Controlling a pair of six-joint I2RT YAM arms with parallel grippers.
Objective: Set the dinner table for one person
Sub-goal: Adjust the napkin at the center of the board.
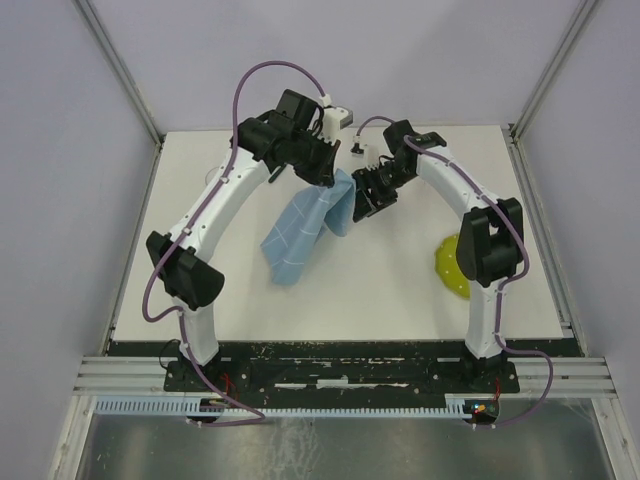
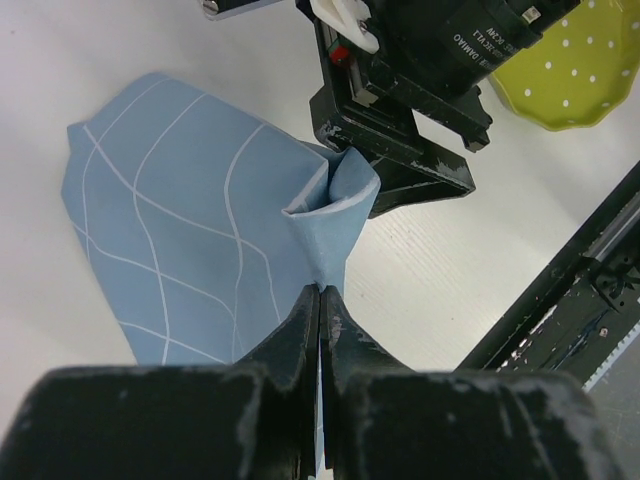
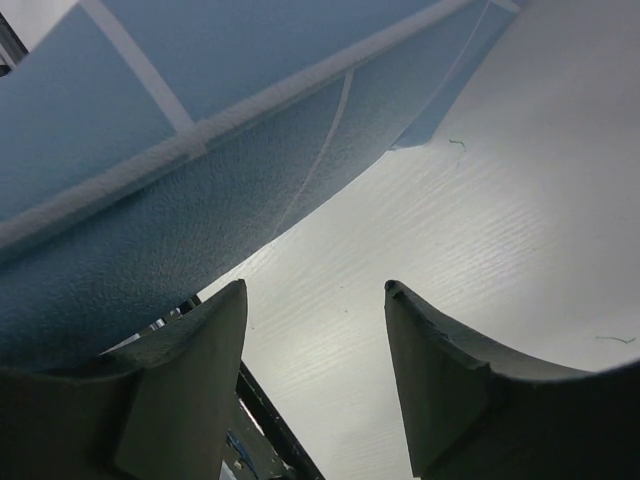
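- While the dinner table [image 1: 400, 300] is lying under both arms, its setting is barely starting.
- Blue gridded cloth [image 1: 300, 235] is hanging unspread over the table's middle.
- Yellow-green dotted plate [image 1: 450, 268] is waiting at the right.
- Left gripper [image 2: 320, 300] is pinching the cloth tight, while right gripper [image 3: 315, 300] is gaping wide and empty.

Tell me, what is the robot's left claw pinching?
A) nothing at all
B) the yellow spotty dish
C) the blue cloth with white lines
C: the left gripper has its jaws pressed together on an edge of the blue cloth, which hangs lifted from it.
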